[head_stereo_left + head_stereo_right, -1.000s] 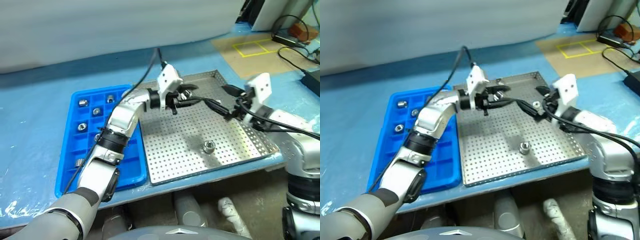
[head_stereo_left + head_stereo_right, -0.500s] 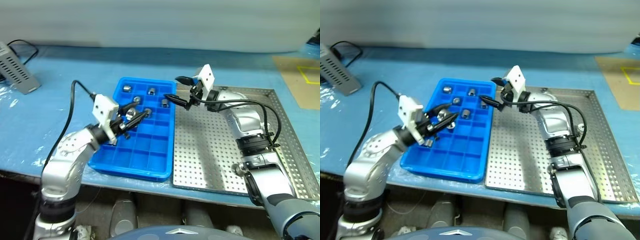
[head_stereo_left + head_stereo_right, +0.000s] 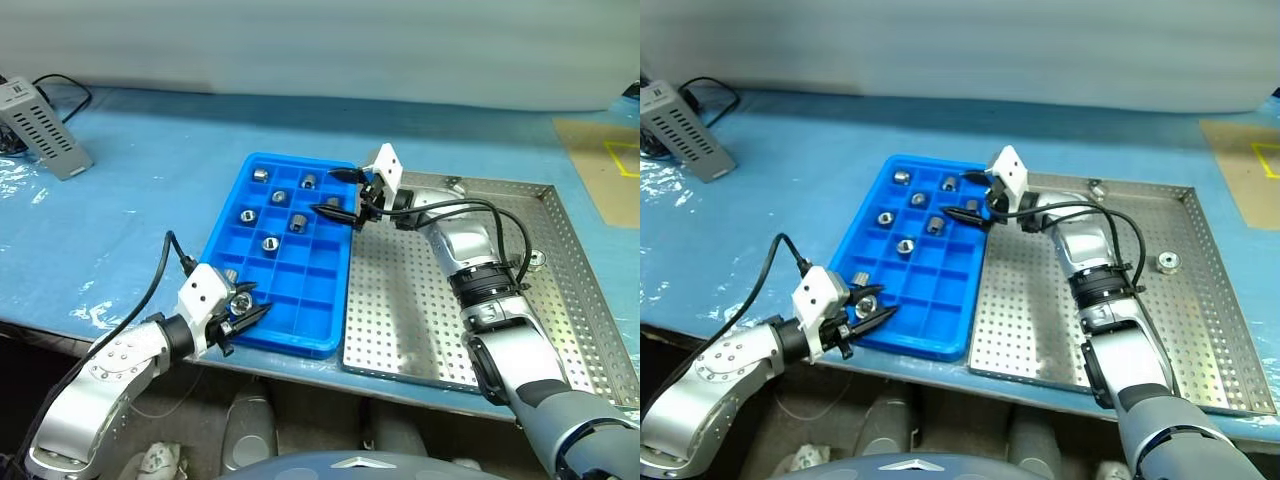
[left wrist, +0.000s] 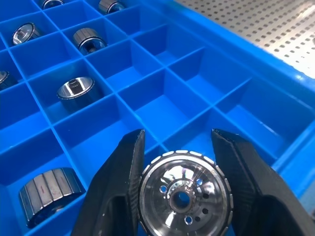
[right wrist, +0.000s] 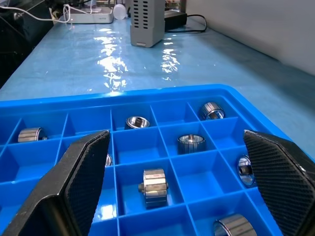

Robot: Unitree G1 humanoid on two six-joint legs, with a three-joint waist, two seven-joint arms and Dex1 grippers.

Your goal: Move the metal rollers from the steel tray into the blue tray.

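Nearly done: one roller in the claw, at least two left on the steel tray.
Nearest, at about seven o'clock, the left gripper (image 4: 179, 196) pinches a roller (image 4: 183, 194) just above the near corner of the blue tray (image 3: 318, 340). Beyond it, seven or so rollers (image 3: 268, 242) already sit in single compartments, with many squares free. At the far edge, about twelve o'clock, the right gripper (image 3: 342, 192) hangs spread wide and empty. Out at three o'clock the steel tray (image 3: 1230, 390) holds at least two rollers; I judge at least three drops remain.
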